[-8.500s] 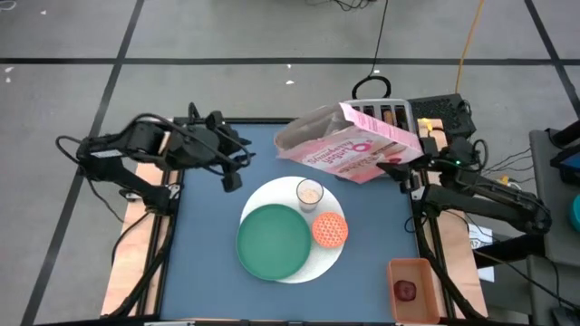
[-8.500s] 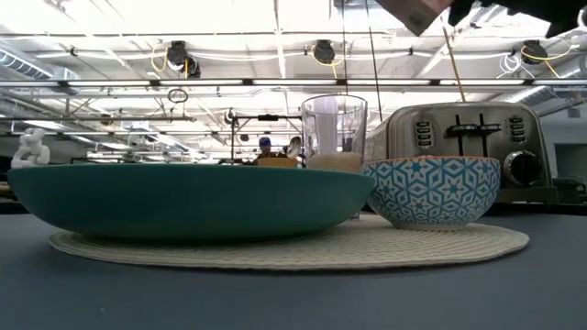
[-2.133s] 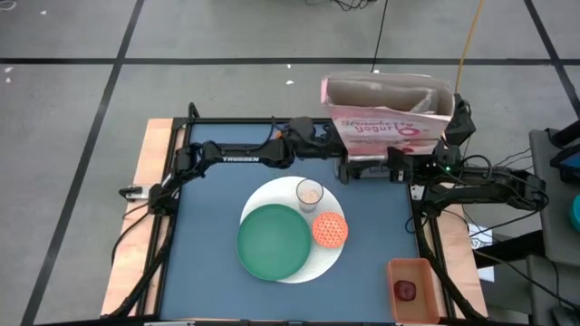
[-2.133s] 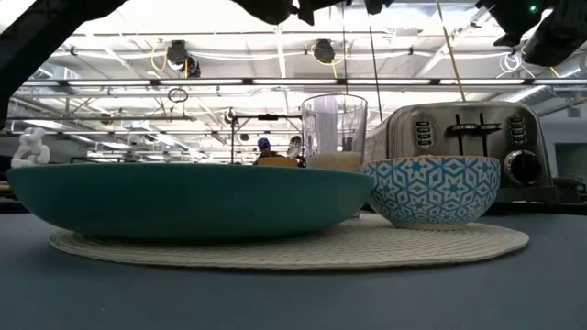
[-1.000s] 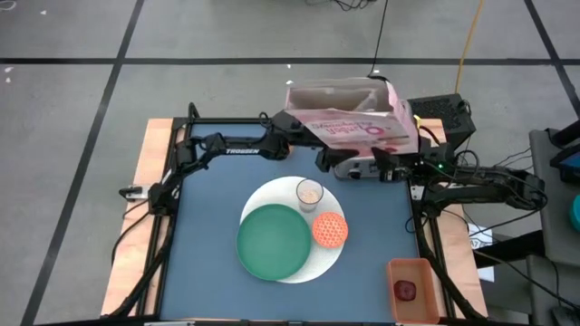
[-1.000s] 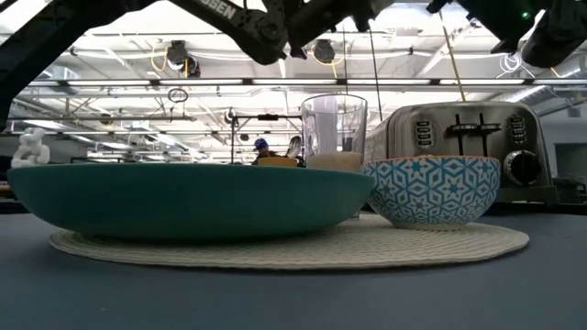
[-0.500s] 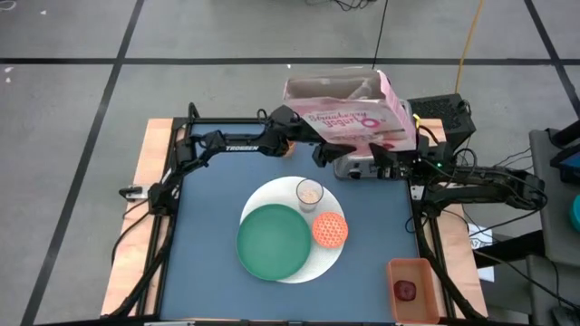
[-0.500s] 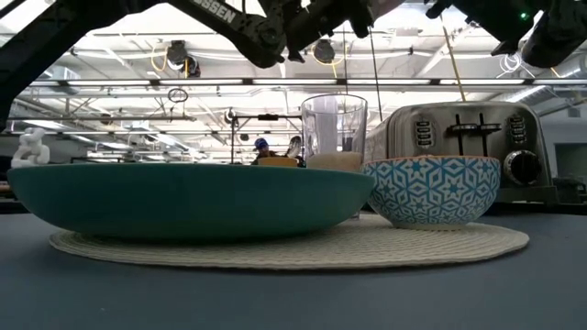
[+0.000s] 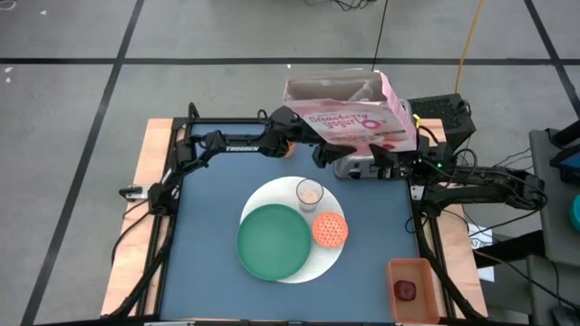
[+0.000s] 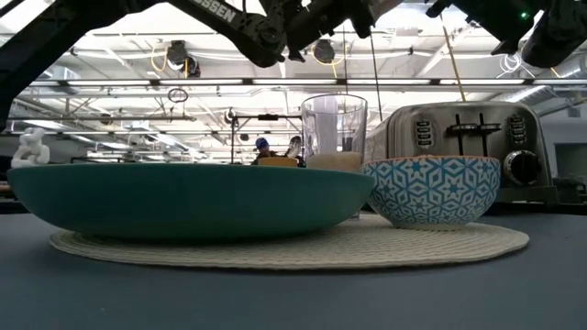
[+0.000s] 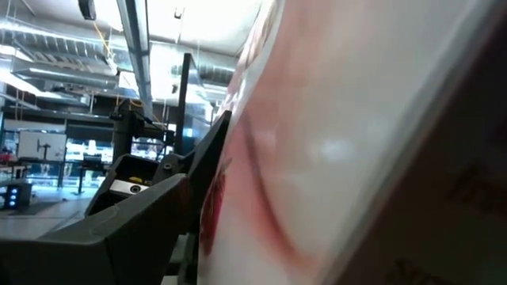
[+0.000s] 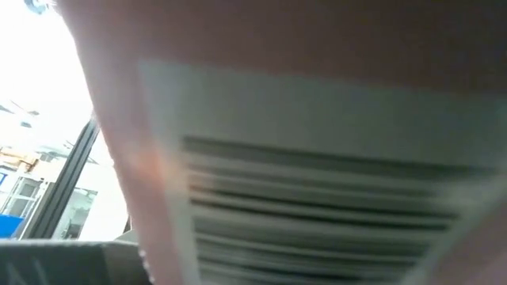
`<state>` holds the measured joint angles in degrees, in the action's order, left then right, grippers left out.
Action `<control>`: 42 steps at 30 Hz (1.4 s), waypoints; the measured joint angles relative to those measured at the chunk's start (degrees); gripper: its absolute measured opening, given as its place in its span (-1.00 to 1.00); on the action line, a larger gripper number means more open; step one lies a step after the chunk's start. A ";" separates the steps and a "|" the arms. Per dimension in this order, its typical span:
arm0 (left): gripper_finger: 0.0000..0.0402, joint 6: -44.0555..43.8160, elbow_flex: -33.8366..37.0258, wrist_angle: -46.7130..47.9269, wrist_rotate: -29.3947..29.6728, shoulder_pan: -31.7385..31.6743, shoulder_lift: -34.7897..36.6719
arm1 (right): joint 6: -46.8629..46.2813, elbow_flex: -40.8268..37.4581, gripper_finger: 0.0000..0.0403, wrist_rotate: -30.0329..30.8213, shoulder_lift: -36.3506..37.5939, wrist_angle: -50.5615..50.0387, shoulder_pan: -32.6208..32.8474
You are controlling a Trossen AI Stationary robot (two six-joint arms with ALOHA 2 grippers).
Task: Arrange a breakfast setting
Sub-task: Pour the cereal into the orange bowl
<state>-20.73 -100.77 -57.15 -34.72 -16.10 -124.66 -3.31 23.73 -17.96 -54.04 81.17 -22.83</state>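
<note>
Only the right gripper (image 9: 403, 149) is pinched on the cereal box (image 9: 349, 118) held far of the bowl (image 9: 330, 229), which lies nearer the right.

plate (image 9: 272, 241) green | mat (image 9: 340, 256) white | bowl (image 9: 330, 230) orange-pink lattice pattern | cereal box (image 9: 349, 118) pink | tabletop (image 9: 208, 226) blue

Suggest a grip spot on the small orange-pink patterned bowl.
Pinch the rim of the small orange-pink patterned bowl on its right side, coming straight down. The bowl sits upright and open on the large white round disc, with the green plate close on its left and the small milky glass just behind.
</note>
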 joint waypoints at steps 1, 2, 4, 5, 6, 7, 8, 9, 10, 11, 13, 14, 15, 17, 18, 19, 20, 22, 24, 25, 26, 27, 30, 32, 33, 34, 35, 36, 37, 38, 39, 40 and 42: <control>0.96 0.01 0.00 0.00 0.02 0.00 0.00 | 0.00 0.00 0.16 -0.02 0.00 0.02 0.00; 0.96 0.06 0.00 0.00 0.03 0.00 0.00 | 0.00 0.00 0.16 -0.02 0.00 0.02 0.00; 0.95 0.95 -0.02 0.00 0.08 -0.02 0.00 | -0.01 0.00 0.16 -0.02 0.00 0.00 0.00; 0.95 1.18 -0.04 -0.01 0.09 -0.02 0.00 | -0.01 0.00 0.16 -0.02 0.00 0.00 0.00; 0.95 1.19 -0.04 -0.02 0.12 -0.02 0.00 | -0.02 0.00 0.16 -0.03 0.00 0.00 0.00; 0.95 1.15 -0.04 -0.04 0.14 0.00 0.00 | -0.01 0.00 0.16 -0.06 0.00 -0.01 0.00; 0.95 1.14 -0.04 -0.04 0.13 0.00 0.00 | 0.00 0.00 0.16 -0.06 0.00 -0.07 0.00; 0.95 1.14 -0.04 -0.04 0.17 0.00 0.00 | -0.02 0.00 0.16 -0.05 0.00 -0.14 0.00; 0.95 1.16 -0.04 -0.05 0.19 -0.02 0.00 | -0.02 0.00 0.16 -0.04 0.02 -0.24 0.00; 0.93 1.14 -0.04 -0.07 0.21 -0.02 0.00 | -0.02 0.00 0.16 -0.04 0.02 -0.26 0.00; 0.84 1.11 -0.04 -0.08 0.21 -0.01 0.00 | -0.02 0.00 0.16 -0.02 0.02 -0.33 0.00; 0.78 1.11 -0.04 -0.09 0.20 0.00 0.00 | 0.00 0.00 0.16 0.01 0.02 -0.36 0.00; 0.70 1.11 -0.04 -0.09 0.20 0.00 0.00 | 0.01 0.00 0.16 0.07 0.02 -0.39 0.00; 0.54 1.11 -0.04 -0.09 0.47 -0.02 0.00 | 0.20 0.00 0.16 0.16 0.02 -0.44 -0.01; 0.45 1.10 -0.04 -0.09 0.57 -0.07 0.00 | 0.26 0.00 0.16 0.16 0.02 -0.48 0.00; 0.37 1.09 -0.04 -0.09 0.72 -0.13 0.00 | 0.28 0.00 0.16 0.16 0.02 -0.59 0.00; 0.30 1.09 -0.04 -0.11 0.70 -0.22 0.02 | 0.28 0.00 0.16 0.16 0.02 -0.71 0.00; 0.18 0.80 -0.04 -0.11 0.66 -0.38 0.02 | 0.16 0.00 0.16 0.15 0.02 -0.83 0.00; 0.11 0.28 -0.04 -0.13 0.31 -0.58 0.02 | 0.13 0.00 0.16 0.13 0.02 -0.99 0.00; 0.09 0.00 -0.04 -0.13 0.21 -0.65 0.02 | 0.03 0.00 0.16 0.13 0.02 -1.01 0.00; 0.09 -0.21 -0.04 -0.13 0.21 -0.67 0.02 | -0.09 0.00 0.16 0.13 0.02 -1.07 0.00; 0.09 -0.33 -0.04 -0.13 0.21 -0.68 0.02 | -0.14 0.00 0.16 0.16 0.02 -1.09 0.00; 0.11 -0.47 -0.04 -0.11 0.24 -0.68 0.02 | -1.79 0.00 0.16 0.31 0.02 -1.05 0.00; 0.11 -0.66 -0.04 -0.09 0.26 -0.68 0.02 | -2.55 0.00 0.16 0.29 0.02 -1.14 0.00; 0.12 -0.68 -0.04 -0.09 0.26 -0.68 0.02 | -2.62 0.00 0.16 0.29 0.02 -1.18 0.00; 0.12 -0.68 -0.04 -0.09 0.26 -0.70 0.02 | -2.62 0.00 0.16 0.29 0.02 -1.26 0.00; 0.12 -0.66 -0.04 -0.09 0.26 -0.70 0.02 | -2.62 0.00 0.16 0.27 0.04 -1.40 0.00; 0.12 -0.66 -0.04 -0.09 0.26 -0.70 0.02 | -2.59 0.00 0.16 0.25 0.04 -1.48 0.00; 0.12 -0.66 -0.04 -0.09 0.25 -0.70 0.02 | -2.42 0.00 0.16 0.24 0.04 -1.52 0.00; 0.12 -0.63 -0.04 -0.09 0.22 -0.72 0.02 | -2.25 0.00 0.16 0.24 0.04 -1.55 0.00; 0.12 -0.61 -0.04 -0.09 0.22 -0.72 0.02 | -2.19 0.00 0.16 0.22 0.04 -1.55 0.00; 0.12 -0.59 -0.04 -0.09 0.22 -0.72 0.02 | -2.14 0.00 0.16 0.20 0.04 -1.57 0.00; 0.12 -0.59 -0.04 -0.09 0.22 -0.72 0.02 | -2.06 0.00 0.17 0.15 0.04 -1.63 0.00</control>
<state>-21.32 -100.82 -57.23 -34.50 -16.82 -124.64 -5.37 23.73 -17.81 -54.00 79.53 -22.83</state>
